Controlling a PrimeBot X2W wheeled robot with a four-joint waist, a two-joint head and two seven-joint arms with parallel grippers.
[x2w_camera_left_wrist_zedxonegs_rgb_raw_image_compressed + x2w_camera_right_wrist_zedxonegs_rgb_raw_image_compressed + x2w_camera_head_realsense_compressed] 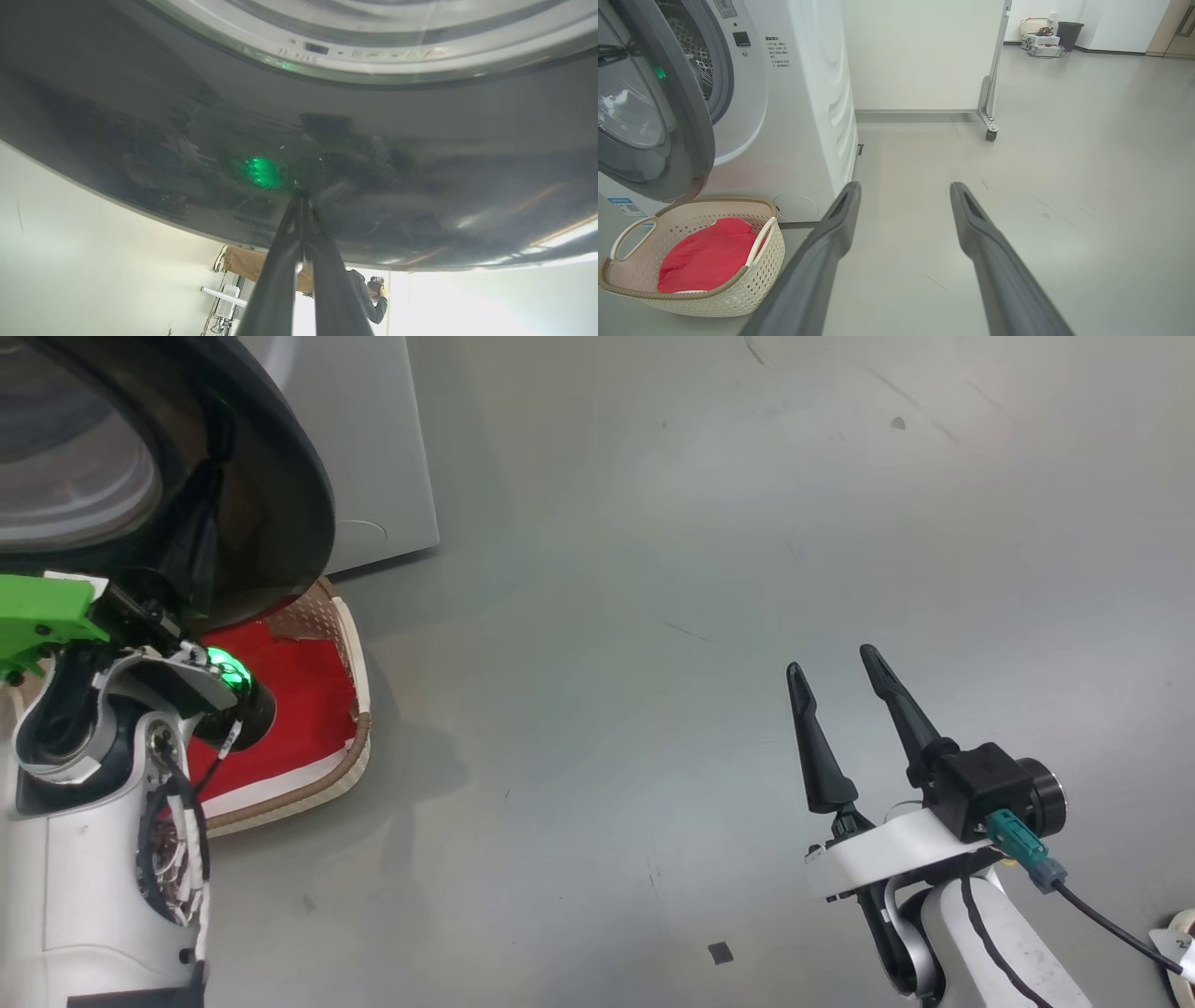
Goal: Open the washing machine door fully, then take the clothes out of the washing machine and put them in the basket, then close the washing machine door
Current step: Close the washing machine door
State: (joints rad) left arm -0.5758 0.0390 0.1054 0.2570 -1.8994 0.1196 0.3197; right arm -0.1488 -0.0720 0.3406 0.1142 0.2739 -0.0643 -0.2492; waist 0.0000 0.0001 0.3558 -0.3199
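The washing machine (808,116) stands with its door (280,476) swung out from the front. The left hand (302,200) has its fingers pressed together, tips touching the door's glossy black rim, with nothing between them. On the floor (1017,196) just in front of the washing machine, under the door's lower edge, sits the basket (752,284) with the red clothes (705,256) lying inside. The right hand (831,661) hangs well apart from the washing machine, fingers spread and empty
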